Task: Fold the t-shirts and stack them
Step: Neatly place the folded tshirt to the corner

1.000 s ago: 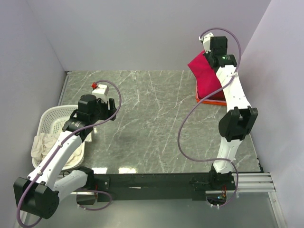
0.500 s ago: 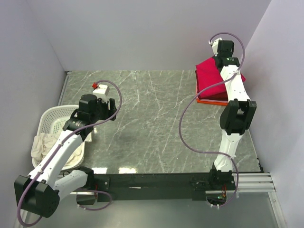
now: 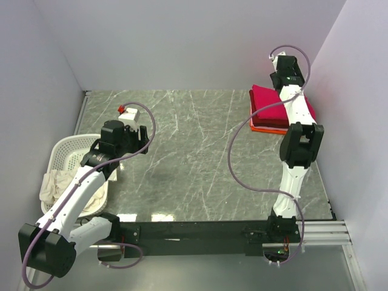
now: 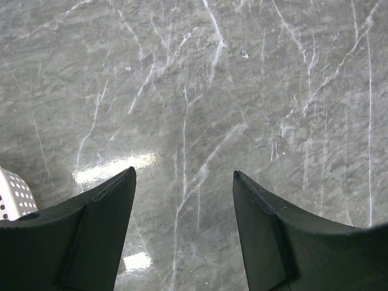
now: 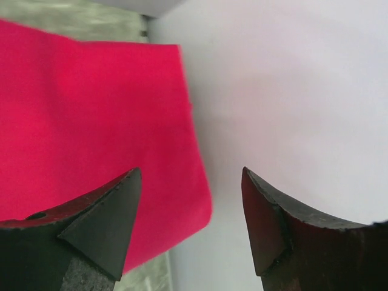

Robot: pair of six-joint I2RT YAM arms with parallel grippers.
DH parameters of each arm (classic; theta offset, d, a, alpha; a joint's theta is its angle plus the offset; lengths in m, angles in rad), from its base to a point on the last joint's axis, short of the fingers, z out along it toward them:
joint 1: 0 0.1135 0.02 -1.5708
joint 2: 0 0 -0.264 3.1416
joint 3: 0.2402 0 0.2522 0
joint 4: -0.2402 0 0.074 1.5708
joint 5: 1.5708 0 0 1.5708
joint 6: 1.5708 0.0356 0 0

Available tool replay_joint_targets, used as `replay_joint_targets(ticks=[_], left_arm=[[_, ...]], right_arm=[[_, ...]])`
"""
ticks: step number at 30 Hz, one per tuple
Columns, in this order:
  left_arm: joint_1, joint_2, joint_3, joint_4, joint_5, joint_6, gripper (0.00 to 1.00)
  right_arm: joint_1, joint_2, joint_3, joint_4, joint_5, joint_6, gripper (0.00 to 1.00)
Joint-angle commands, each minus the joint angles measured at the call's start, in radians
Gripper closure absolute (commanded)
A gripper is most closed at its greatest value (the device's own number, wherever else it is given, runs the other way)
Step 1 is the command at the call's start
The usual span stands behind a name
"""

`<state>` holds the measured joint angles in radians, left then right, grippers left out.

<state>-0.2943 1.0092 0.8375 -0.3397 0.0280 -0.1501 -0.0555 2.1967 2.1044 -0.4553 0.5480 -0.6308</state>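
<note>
The right fingers (image 5: 100, 227) hang spread and empty over the folded crimson t-shirt (image 5: 85, 115), which lies on top of the stack in the far right corner of the bench (image 3: 194, 139), close against the wall (image 5: 291, 91). The risk, as I judge it, is that a tip snags the loose top layer when the arm pulls away. That would drag the fold open or skew it off the orange t-shirt (image 3: 267, 129) beneath, and the wall leaves little room to manoeuvre. The cloth is matte, soft and flat, with a straight edge; the bench is hard, glossy grey marble. The left fingers (image 4: 91, 236) are also spread, holding nothing, above bare bench beside the white perforated plastic basket (image 3: 63, 145), where a crumpled cream-white t-shirt (image 3: 53, 185) lies.
</note>
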Motion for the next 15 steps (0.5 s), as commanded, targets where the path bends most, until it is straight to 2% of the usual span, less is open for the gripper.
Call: replay_joint_targets(ticks=[1, 4, 6, 7, 8, 9, 12, 15], left_arm=[[0.000, -0.023, 0.012, 0.025, -0.002, 0.015, 0.30], [0.000, -0.027, 0.009, 0.027, 0.003, 0.015, 0.30], [0.000, -0.027, 0.012, 0.027, 0.003, 0.017, 0.30], [0.000, -0.029, 0.009, 0.028, 0.001, 0.015, 0.30], [0.000, -0.029, 0.011, 0.028, 0.000, 0.015, 0.30], [0.000, -0.029, 0.011, 0.030, 0.001, 0.015, 0.30], [0.000, -0.027, 0.009, 0.030, 0.004, 0.017, 0.30], [-0.002, -0.018, 0.011, 0.030, 0.013, 0.018, 0.30]], right_arm=[[-0.007, -0.155, -0.007, -0.127, -0.265, 0.089, 0.27], [-0.012, -0.227, -0.180, -0.067, -0.293, 0.048, 0.28], [-0.012, -0.215, -0.231, 0.028, -0.154, 0.023, 0.29], [-0.015, -0.200, -0.250, 0.055, -0.098, -0.004, 0.36], [-0.020, -0.184, -0.256, 0.079, 0.009, -0.018, 0.47], [-0.030, -0.157, -0.256, 0.102, 0.038, -0.026, 0.71], [-0.050, -0.146, -0.273, 0.116, 0.069, -0.050, 0.84], [-0.053, -0.163, -0.366, 0.168, 0.055, -0.099, 0.85]])
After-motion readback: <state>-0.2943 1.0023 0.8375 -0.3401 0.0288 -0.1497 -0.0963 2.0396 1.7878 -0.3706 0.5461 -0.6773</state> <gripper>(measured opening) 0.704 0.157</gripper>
